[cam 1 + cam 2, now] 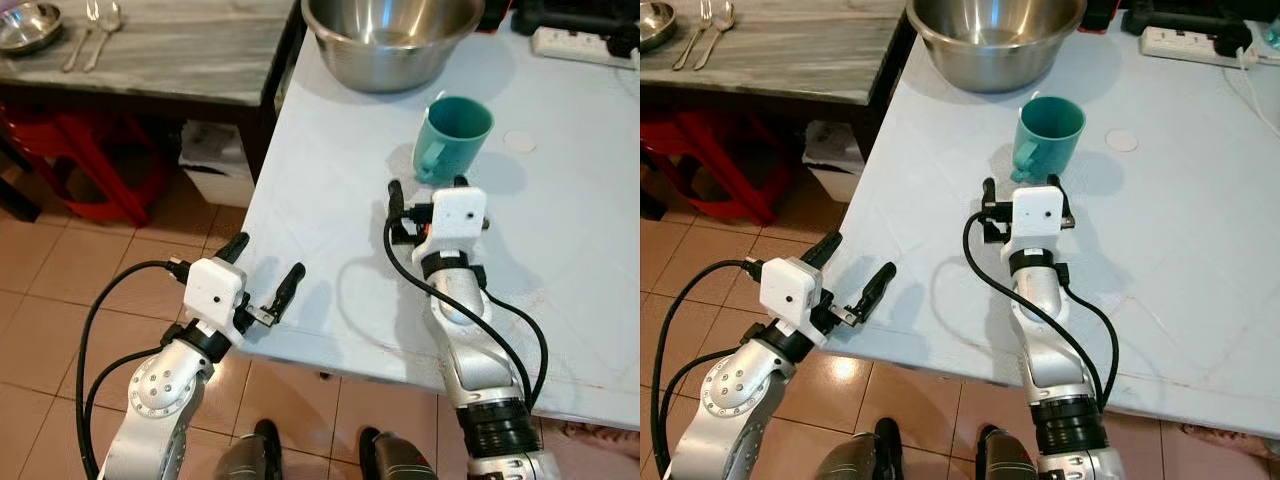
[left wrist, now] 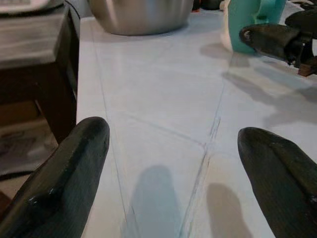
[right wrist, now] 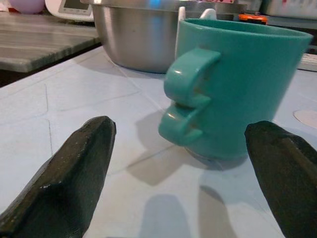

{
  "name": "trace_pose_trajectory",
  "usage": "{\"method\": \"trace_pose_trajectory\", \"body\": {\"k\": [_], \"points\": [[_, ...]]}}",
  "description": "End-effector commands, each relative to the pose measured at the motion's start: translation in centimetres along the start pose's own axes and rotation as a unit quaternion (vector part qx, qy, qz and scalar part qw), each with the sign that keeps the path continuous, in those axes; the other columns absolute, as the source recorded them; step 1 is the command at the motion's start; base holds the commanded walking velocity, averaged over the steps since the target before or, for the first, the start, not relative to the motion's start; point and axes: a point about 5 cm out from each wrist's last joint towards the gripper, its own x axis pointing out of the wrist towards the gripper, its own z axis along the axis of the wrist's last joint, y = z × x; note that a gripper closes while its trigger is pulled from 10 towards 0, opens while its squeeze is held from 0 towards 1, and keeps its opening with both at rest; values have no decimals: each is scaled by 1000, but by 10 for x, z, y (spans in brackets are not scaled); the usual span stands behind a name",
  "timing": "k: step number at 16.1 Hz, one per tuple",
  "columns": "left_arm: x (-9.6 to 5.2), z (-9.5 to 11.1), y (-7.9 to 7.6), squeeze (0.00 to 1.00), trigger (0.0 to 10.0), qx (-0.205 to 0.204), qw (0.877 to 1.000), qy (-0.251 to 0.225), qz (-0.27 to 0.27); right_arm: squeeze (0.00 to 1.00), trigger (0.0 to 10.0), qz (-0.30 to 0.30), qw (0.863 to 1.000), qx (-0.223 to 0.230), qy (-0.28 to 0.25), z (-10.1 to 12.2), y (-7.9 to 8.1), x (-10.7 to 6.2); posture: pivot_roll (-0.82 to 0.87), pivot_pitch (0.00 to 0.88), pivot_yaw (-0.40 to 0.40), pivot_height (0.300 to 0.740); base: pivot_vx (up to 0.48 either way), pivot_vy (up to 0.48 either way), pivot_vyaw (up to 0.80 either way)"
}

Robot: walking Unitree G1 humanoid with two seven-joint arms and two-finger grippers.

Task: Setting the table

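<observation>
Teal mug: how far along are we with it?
Done: a small bowl, fork and spoon lie on the dark side table. In hand: the right gripper, open, is lined up just short of the teal mug, not gripping. Left: grasp and place it. The left gripper is open at the table's edge.

A teal mug (image 1: pixel 452 135) stood upright in the upper right of the head view, handle toward the left. A steel bowl (image 1: pixel 390 38) sat at top centre, just above it.
</observation>
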Motion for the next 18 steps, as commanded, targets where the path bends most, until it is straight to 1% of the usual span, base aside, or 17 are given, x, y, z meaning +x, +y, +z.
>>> {"method": "trace_pose_trajectory", "body": {"k": [1,3,4,7,8,11,13,16,18], "points": [[-4,0,1,0,10000,-2,1000,5,1,0,10000,2,1000,-7,0,0,3,2,-37,332,31,740,0,0,0],[-5,-1,0,0,10000,-5,1000,7,2,0,10000,29,1000,2,-4,3,10,6,-37,332,31,740,0,0,0],[-4,-2,-1,0,10000,-6,1000,8,1,0,10000,34,999,-3,-12,7,12,10,-42,329,26,740,0,0,0],[-1,-2,-1,0,10000,-9,1000,5,1,0,10000,27,999,6,-30,16,12,20,-42,320,20,740,0,0,0],[-1,-2,-1,0,10000,-9,1000,4,2,0,10000,23,999,4,-32,17,11,21,-39,317,18,740,0,0,0],[-1,-2,0,0,10000,-7,1000,5,4,0,10000,6,999,-2,-37,18,3,19,-40,314,20,740,0,0,0],[1,-3,1,0,10000,-8,1000,4,3,0,10000,-11,999,-9,-33,14,-5,15,-47,313,24,740,0,0,0],[3,-3,2,0,10000,-8,1000,2,3,0,10000,-24,999,-13,-29,11,-13,13,-55,308,28,740,0,0,0],[5,-3,2,0,10000,-7,1000,0,2,0,10000,-38,999,-21,-28,10,-21,11,-58,302,29,740,0,0,0]]}}
